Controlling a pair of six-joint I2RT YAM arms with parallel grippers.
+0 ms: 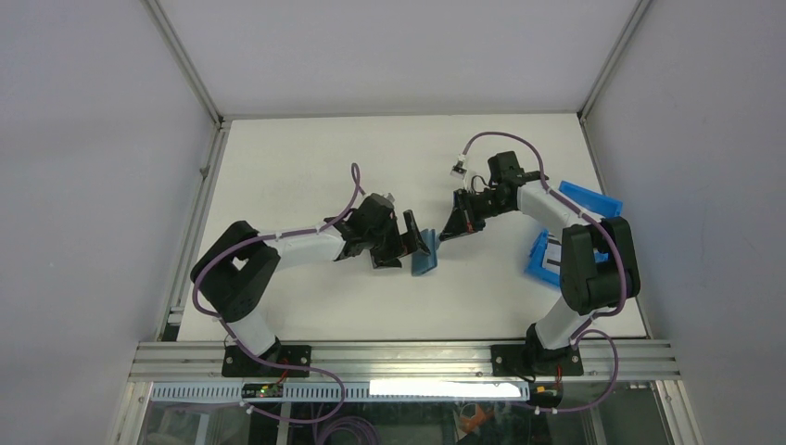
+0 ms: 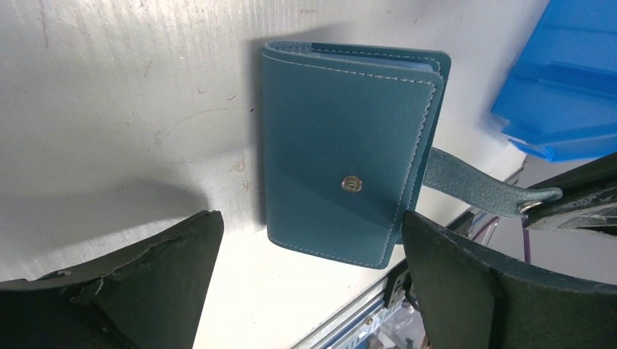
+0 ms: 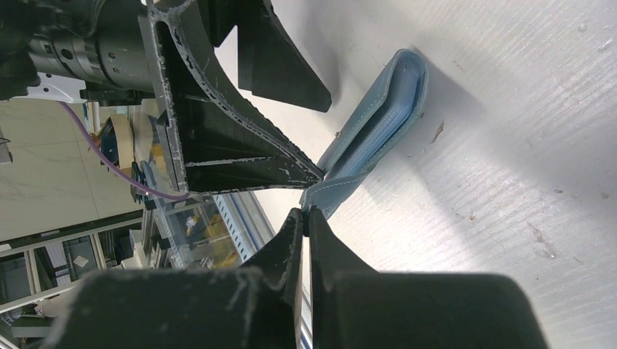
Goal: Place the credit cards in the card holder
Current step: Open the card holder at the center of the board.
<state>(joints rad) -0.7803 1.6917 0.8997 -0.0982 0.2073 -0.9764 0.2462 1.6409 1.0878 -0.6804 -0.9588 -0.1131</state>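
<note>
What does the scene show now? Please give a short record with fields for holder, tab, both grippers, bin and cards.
holder: teal, closed, held up by tab
tab: unsnapped, sticks out sideways
right gripper: shut on tab end
left gripper: open, one finger on each side of the holder, holds nothing
bin: blue, at the table's right side, apart from holder
cards: none clearly visible

Teal card holder (image 2: 342,153), folded, held up, snap tab (image 2: 473,182) unfastened, outstretched

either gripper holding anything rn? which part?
The right gripper is shut on the snap tab of the card holder, at its tip. The left gripper is open astride the card holder, gripping nothing.
</note>
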